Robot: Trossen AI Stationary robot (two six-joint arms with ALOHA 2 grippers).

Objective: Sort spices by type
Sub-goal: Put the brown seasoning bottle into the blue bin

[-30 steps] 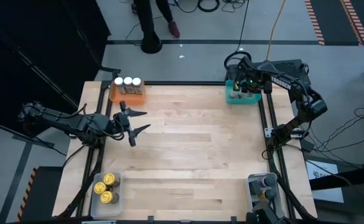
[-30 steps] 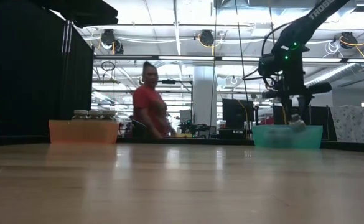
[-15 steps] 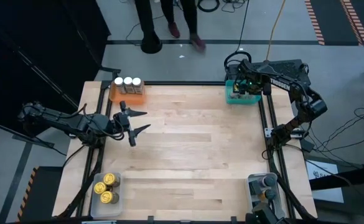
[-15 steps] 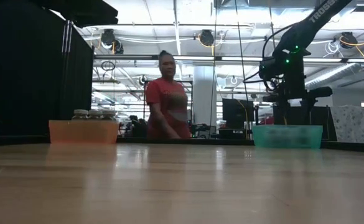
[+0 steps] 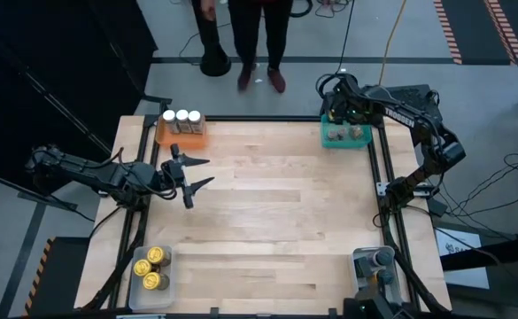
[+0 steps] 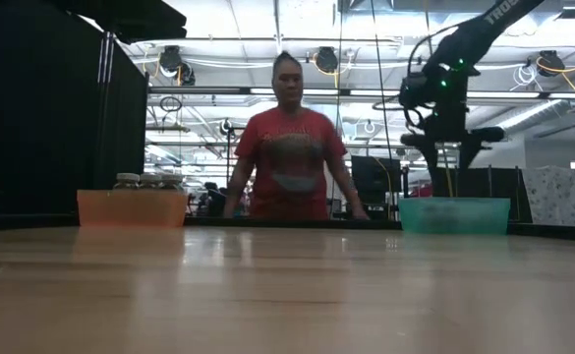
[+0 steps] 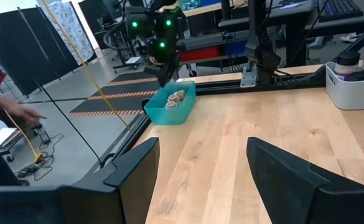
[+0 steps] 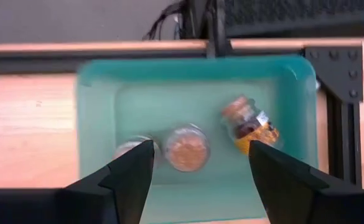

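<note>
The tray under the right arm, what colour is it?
Teal tray, clearest in the right wrist view.

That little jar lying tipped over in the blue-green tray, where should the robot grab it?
Probably around the middle of its body. The tipped jar lies on its side in the teal tray, cork end toward the tray's middle, apart from the two upright jars. The right gripper hangs open right above, so coming straight down, fingers across the jar's length, looks best.

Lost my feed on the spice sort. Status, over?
Right gripper open, empty, above teal tray; three jars inside, one tipped. Left gripper open, idle mid-table. Person at far edge.
</note>
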